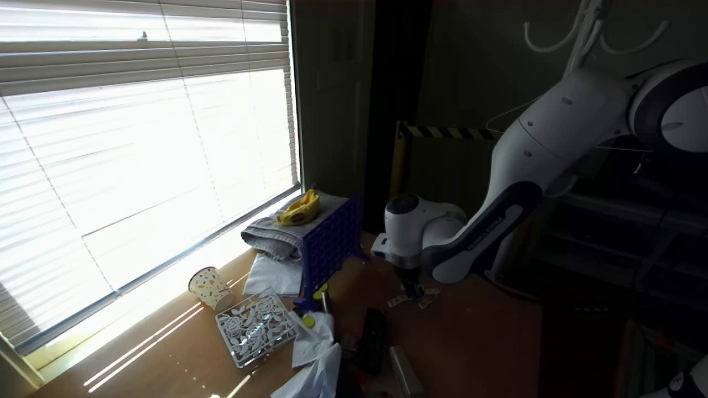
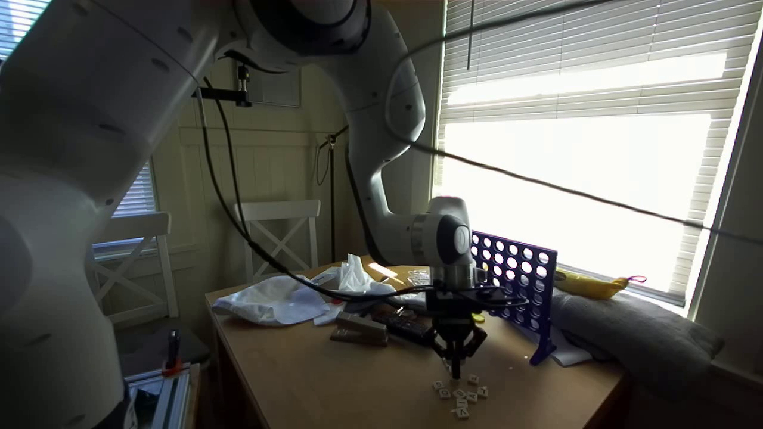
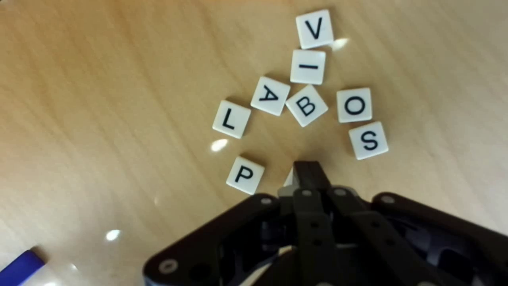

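Note:
My gripper points down with its fingertips together, and nothing shows between them. In both exterior views the gripper is low over the wooden table among small white letter tiles. In the wrist view, a tile marked P lies left of the fingertips and one marked S lies to the right. Ahead lie tiles L, A, B, O, I and V. Another white tile is mostly hidden behind the fingers. I cannot tell whether the fingertips touch the table.
A blue upright game grid stands near the gripper; its blue foot shows in the wrist view. A black remote and a grey case lie nearby. A paper cup, metal trivet and towel are near the window.

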Action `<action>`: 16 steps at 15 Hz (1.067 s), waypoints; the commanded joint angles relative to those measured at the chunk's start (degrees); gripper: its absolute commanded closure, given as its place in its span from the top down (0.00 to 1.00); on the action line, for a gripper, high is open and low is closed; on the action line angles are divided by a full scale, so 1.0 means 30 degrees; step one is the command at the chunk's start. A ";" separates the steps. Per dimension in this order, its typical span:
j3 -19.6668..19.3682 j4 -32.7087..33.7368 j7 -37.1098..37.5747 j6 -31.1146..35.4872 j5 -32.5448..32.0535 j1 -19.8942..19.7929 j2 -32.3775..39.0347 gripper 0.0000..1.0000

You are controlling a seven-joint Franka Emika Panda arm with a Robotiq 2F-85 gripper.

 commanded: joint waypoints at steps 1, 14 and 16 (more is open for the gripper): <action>-0.0146 0.0338 -0.0064 -0.0153 -0.0780 0.0251 0.0638 0.00; 0.0032 -0.1630 -0.0234 0.0595 -0.0679 -0.0504 -0.1318 0.00; 0.0015 -0.1821 -0.0081 0.0921 -0.0638 -0.0606 -0.1513 0.00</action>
